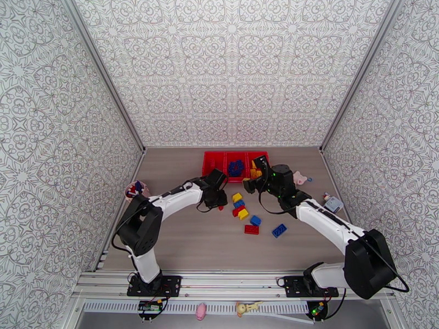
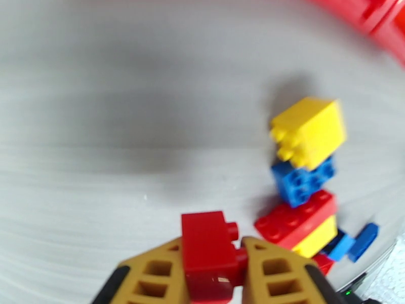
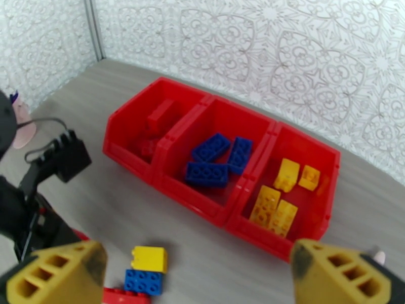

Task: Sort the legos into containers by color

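Clamping a red brick [image 2: 205, 231] firmly, left gripper [image 2: 212, 245], loose legos [image 2: 304, 198] heaped at its 2 o'clock, right gripper [image 3: 200, 273] spread wide and empty, containers [image 3: 167, 148] at its 12 o'clock, red, blue and yellow bricks binned separately.

My overhead feed was bright, evenly lit from above and sharp, with only faint shadows under the arms [image 1: 175, 196]. The left wrist feed was smeared with motion blur across the table [image 2: 101, 163] and the far containers [image 2: 374, 16]; the red brick [image 2: 205, 244] up close looked crisper. The right wrist feed was clear and well lit.
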{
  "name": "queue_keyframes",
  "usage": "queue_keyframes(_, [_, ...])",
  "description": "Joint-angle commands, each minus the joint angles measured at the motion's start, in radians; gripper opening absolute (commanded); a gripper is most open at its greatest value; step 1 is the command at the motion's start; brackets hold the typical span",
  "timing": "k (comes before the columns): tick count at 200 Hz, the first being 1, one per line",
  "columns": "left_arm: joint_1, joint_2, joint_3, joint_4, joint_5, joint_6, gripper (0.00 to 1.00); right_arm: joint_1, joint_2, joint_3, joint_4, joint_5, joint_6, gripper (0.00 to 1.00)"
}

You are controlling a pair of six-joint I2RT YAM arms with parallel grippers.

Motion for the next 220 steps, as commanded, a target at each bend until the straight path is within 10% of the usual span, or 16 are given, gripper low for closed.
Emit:
queue_keyframes(1, [0.045, -0.043, -0.005, 0.096, -0.046, 0.025, 0.19, -0.004, -0.022, 0.014, 0.023, -0.1, 0.014, 1.0])
queue_keyframes(220, [0.27, 0.57, 0.869, 0.014, -0.09, 0.193, 0.21, 0.049, 0.101, 0.108, 0.044, -0.121, -0.006, 1.0])
